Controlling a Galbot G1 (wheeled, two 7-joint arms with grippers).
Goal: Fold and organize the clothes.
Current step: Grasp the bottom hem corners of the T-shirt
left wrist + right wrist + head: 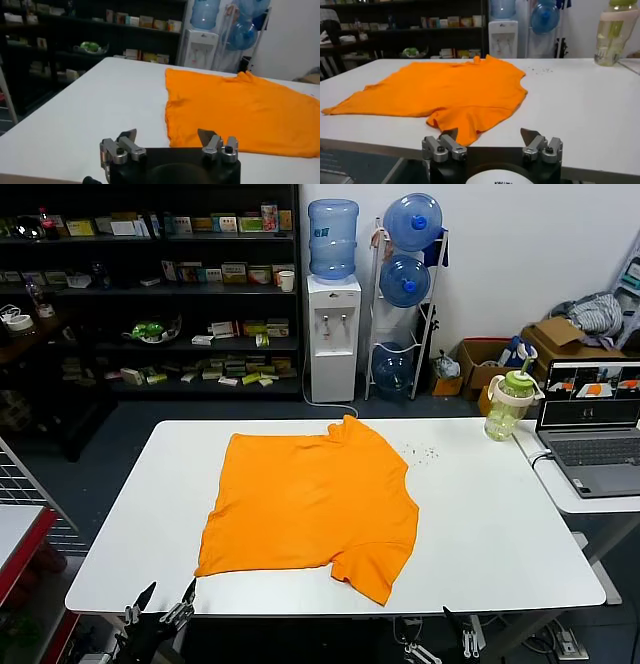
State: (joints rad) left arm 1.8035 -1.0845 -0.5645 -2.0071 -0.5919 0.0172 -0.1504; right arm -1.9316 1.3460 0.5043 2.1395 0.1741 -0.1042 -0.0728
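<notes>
Plainly orange T-shirt, no lettering showing, white table

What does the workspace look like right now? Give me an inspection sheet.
Surface: white table, small dark specks near the shirt.
Job's things: orange T-shirt spread flat, unfolded.
Clutter: green-lidded bottle at the far right corner.
Grippers: left gripper and right gripper at the near edge, jaws open, empty.
Cables: one runs to the laptop.
Surroundings: shelves, water dispenser, cardboard boxes.
</notes>
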